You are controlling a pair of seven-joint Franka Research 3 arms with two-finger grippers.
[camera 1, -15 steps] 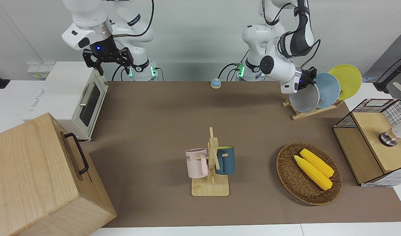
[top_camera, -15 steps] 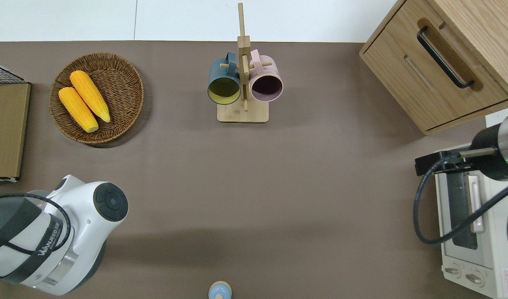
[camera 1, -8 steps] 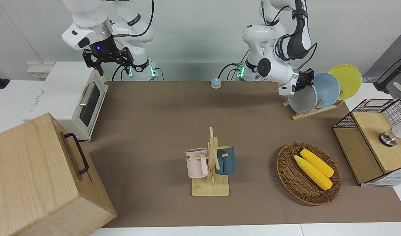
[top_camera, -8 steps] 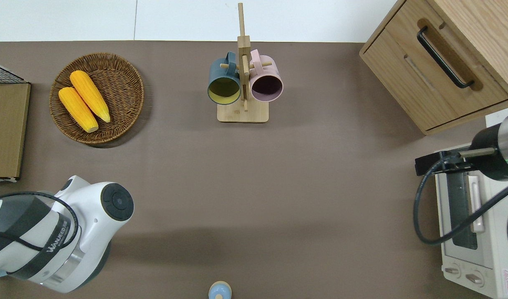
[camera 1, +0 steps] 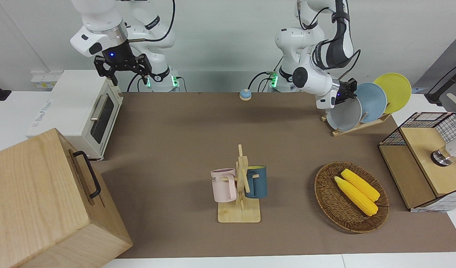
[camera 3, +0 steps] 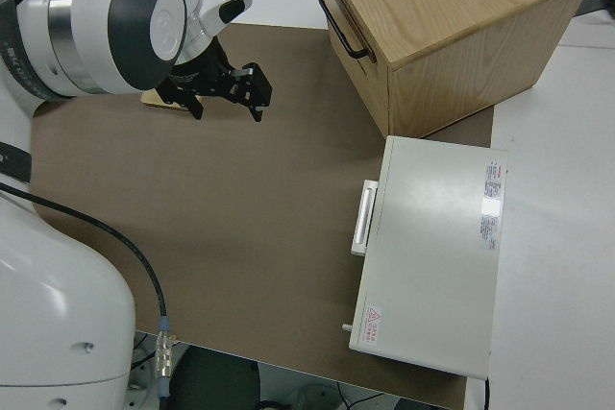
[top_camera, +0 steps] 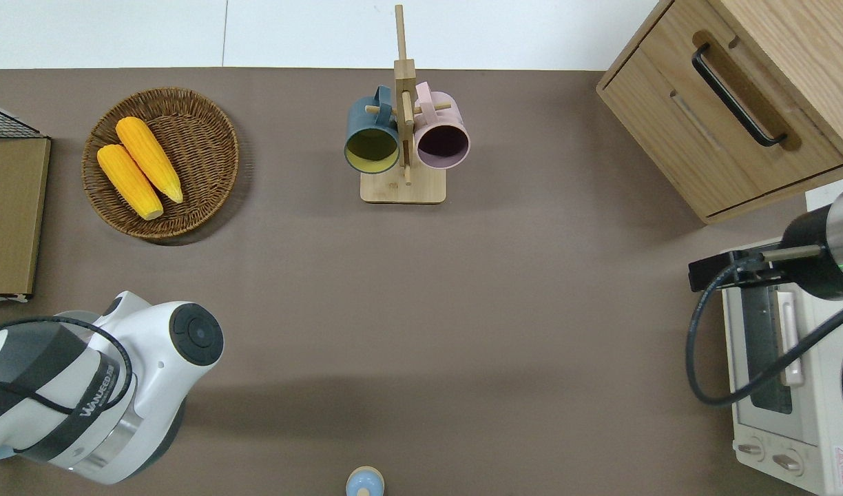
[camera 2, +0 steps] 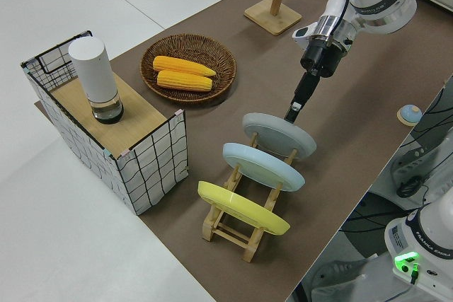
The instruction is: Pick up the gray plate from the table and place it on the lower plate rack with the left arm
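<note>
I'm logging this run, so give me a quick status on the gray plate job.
Left gripper at the gray plate's rim. Plate standing in the lower plate rack, beside the blue plate. Right arm parked, right gripper open. Nothing in the way.

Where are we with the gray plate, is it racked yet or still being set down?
The gray plate is off the table and stands in the lower plate rack beside the blue plate. The left gripper is at the gray plate's upper rim; I cannot tell whether it has let go. Left to do: release if needed and withdraw. The right arm is parked.
</note>
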